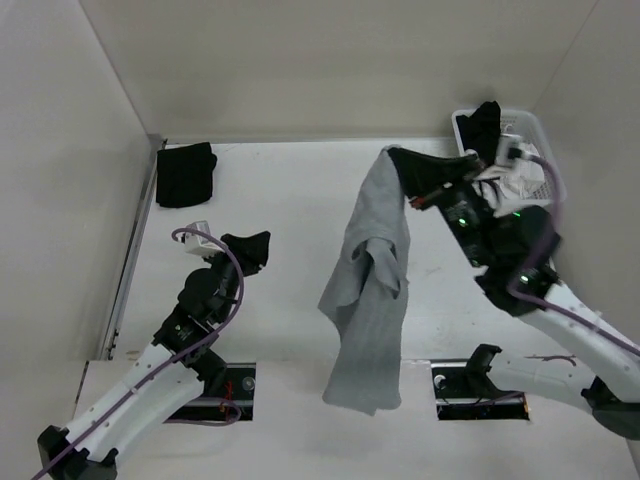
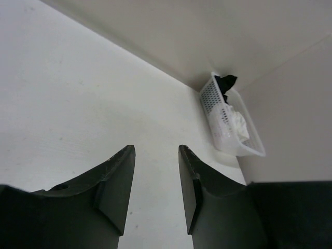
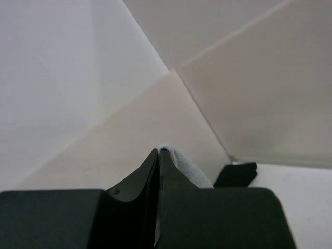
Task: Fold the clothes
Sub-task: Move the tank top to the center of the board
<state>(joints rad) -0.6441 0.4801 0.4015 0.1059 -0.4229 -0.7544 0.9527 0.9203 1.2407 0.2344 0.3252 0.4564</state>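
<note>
The clothes [image 1: 370,290], a light grey tank top, hang in the air from one top corner and drape down toward the table's near edge. My right gripper [image 1: 393,153] is raised at the back right and shut on that corner. In the right wrist view its jaws [image 3: 158,150] are pressed together with a fold of the grey fabric [image 3: 189,168] bulging over the tip. My left gripper [image 1: 262,245] hovers well above the left of the table, apart from the garment. In the left wrist view it [image 2: 155,148] stands open with only bare table between its fingers.
A white basket [image 1: 536,128] holding black and white garments sits in the back right corner, also seen in the left wrist view [image 2: 218,111]. A folded black garment [image 1: 186,173] lies at the back left. Walls enclose the table on three sides.
</note>
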